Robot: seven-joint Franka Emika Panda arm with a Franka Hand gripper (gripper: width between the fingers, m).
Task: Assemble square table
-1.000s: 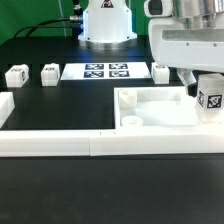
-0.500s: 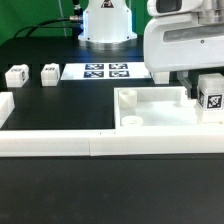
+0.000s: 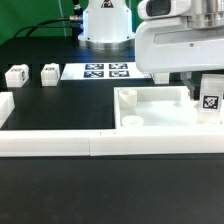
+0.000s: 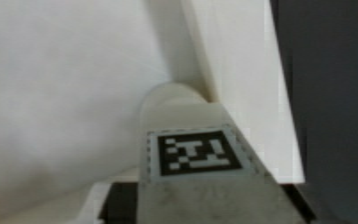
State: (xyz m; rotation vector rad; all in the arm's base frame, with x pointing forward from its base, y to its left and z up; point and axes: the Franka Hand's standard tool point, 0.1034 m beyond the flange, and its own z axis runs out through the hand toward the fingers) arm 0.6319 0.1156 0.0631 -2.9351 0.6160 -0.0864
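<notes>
Exterior view, blocker: the big white arm (image 3: 185, 45) covers the upper right.
Exterior view, gripper: the gripper (image 3: 205, 88) is at the tagged leg (image 3: 210, 102) by the right edge. I cannot tell if it pinches.
Exterior view, count: one square table top (image 3: 155, 110) at center right. Four blocky legs, with the first small leg (image 3: 15, 76) and the second small leg (image 3: 49, 73) at upper left. One flat marker board (image 3: 97, 71).
Wrist view, shapes: the smooth white tagged leg (image 4: 194, 150) is at the corner of the table top (image 4: 69, 60).
</notes>
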